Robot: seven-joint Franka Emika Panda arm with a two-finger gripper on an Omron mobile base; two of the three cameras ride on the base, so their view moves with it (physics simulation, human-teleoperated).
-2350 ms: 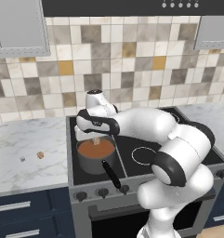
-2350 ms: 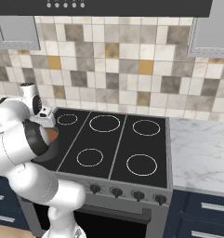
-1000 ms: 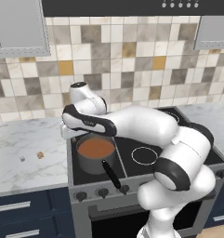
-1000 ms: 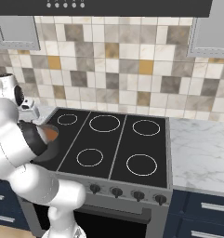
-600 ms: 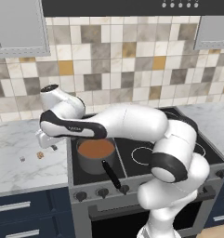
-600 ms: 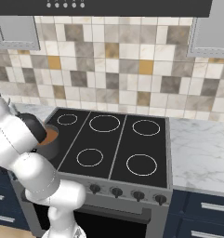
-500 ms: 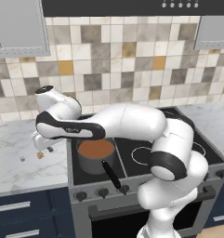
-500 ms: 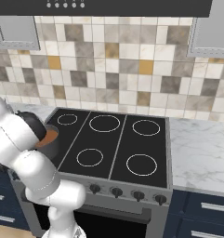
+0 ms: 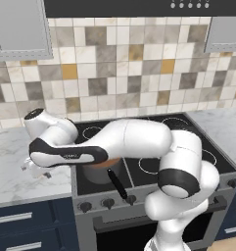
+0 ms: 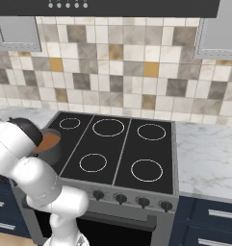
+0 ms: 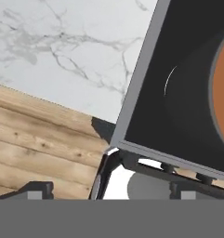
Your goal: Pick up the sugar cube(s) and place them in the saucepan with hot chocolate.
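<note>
Reach step in hand. Gripper (image 9: 35, 169) hangs low over the marble table (image 9: 11, 171) left of the stove, jaws spread wide and empty. The cubes cannot be made out; the next move calls for locating one and descending. Saucepan (image 10: 51, 144) sits front-left on the stove (image 10: 117, 144). Half a second ago the hand was higher.

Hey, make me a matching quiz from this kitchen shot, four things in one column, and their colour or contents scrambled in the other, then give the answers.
Things:
1. saucepan
2. counter
3. cooktop
4. drawers

Descriptions:
A. navy blue fronts
B. white marble with grey veins
C. black with ring outlines
D. reddish-brown liquid inside

Pairs: 1-D, 2-B, 3-C, 4-A
</note>
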